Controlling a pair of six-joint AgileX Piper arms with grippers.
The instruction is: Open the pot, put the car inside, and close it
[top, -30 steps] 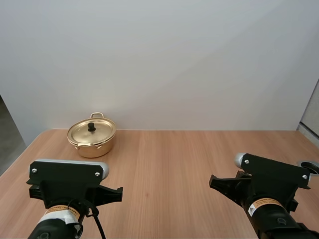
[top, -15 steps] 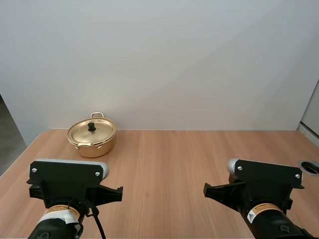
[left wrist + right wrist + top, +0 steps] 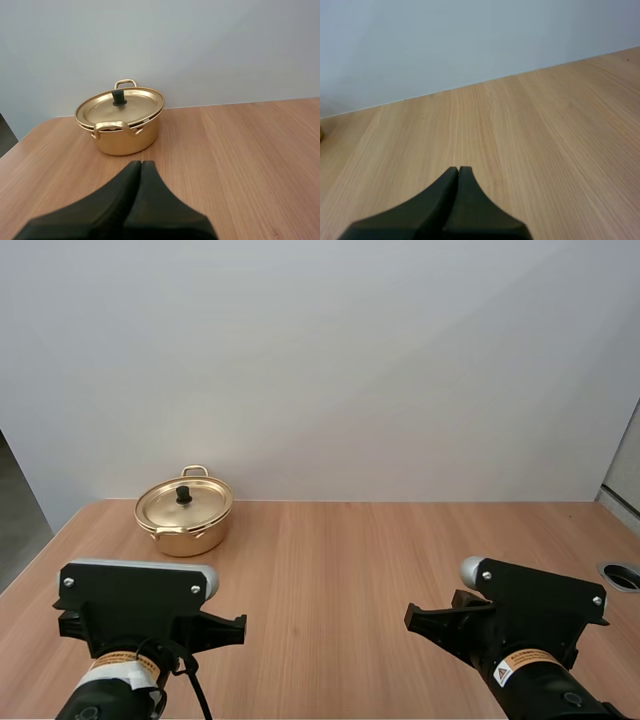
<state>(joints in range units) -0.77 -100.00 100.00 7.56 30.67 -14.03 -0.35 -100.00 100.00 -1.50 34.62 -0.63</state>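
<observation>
Fully seated, the lid point(image 3: 137, 102) hides the inside of the pot point(image 3: 125, 142).

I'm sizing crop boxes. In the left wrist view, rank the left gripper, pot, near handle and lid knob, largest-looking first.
1. left gripper, large mainly because it is nearest the camera
2. pot
3. near handle
4. lid knob

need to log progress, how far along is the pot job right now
Done: nothing; the lid sits on the pot at the far left of the table. In hand: nothing; the left gripper and right gripper are both shut, empty and well short of the pot. Left: lift the lid, put the car in, close it.
</observation>
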